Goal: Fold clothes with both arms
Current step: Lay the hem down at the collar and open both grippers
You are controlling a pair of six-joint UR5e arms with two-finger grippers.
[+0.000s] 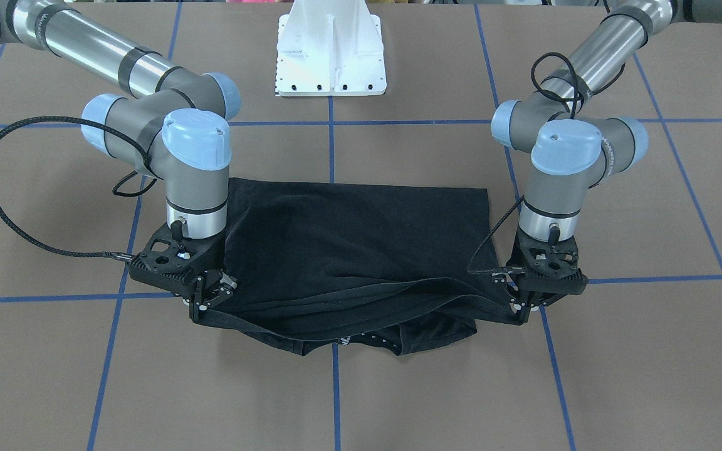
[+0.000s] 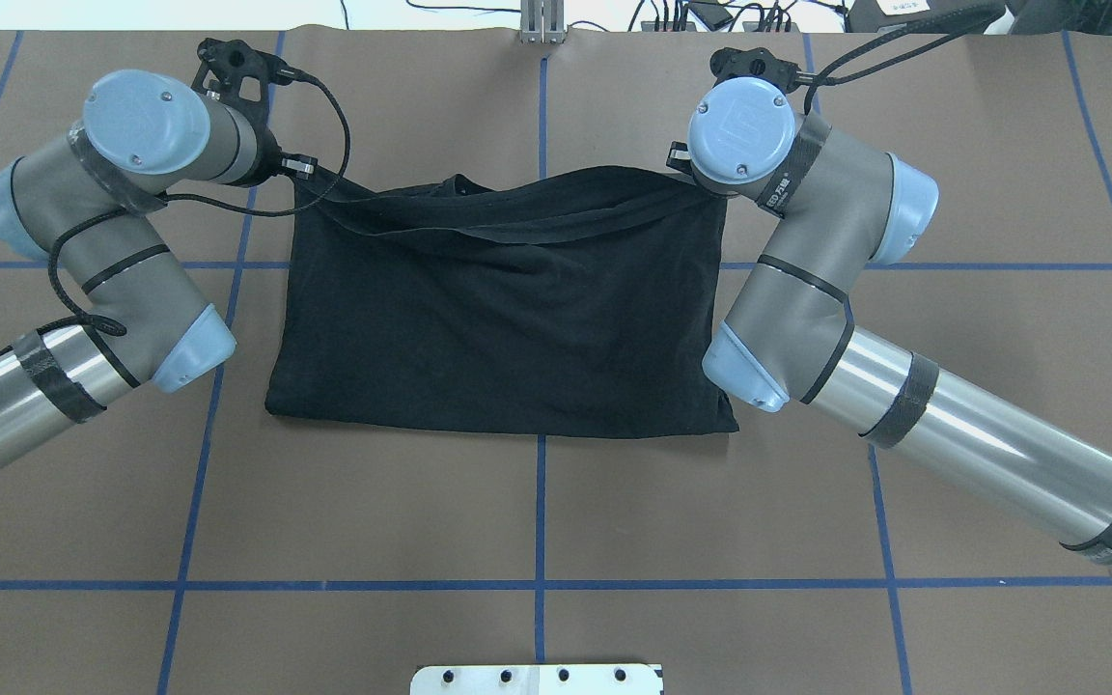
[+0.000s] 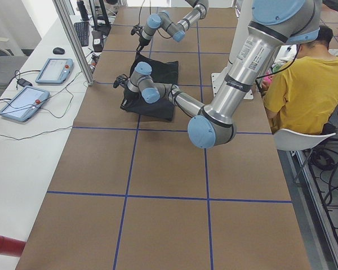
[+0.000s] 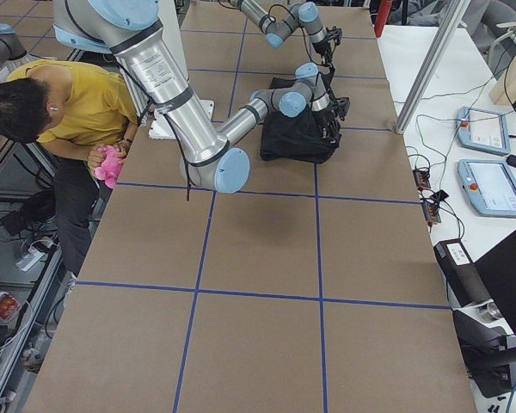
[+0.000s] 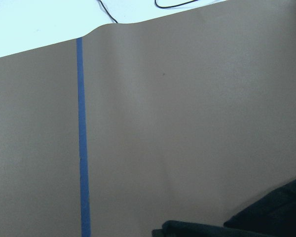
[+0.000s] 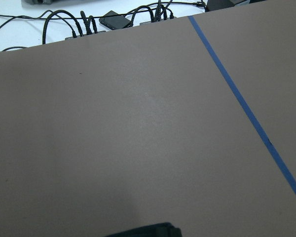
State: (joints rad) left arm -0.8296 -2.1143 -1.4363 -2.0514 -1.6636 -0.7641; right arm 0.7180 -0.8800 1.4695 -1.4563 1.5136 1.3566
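Observation:
The black T-shirt (image 1: 348,238) lies folded on the brown table, print hidden. Its edge farthest from the robot is lifted and pulled taut between both grippers. In the front-facing view my left gripper (image 1: 522,311) is shut on that edge's right corner, and my right gripper (image 1: 204,305) is shut on its left corner. A small white collar logo (image 1: 344,341) peeks out under the raised edge. From overhead the shirt (image 2: 508,309) spans the gap between the wrists, which mostly cover the left gripper (image 2: 303,172) and right gripper (image 2: 681,159). Dark cloth (image 5: 266,217) shows low in the left wrist view.
The white mount base (image 1: 331,56) stands behind the shirt. Blue tape lines (image 1: 334,388) grid the brown table. A seated person in yellow (image 3: 304,84) is beside the table, holding a pink toy (image 4: 107,163). Teach pendants (image 3: 22,101) lie on the white side bench.

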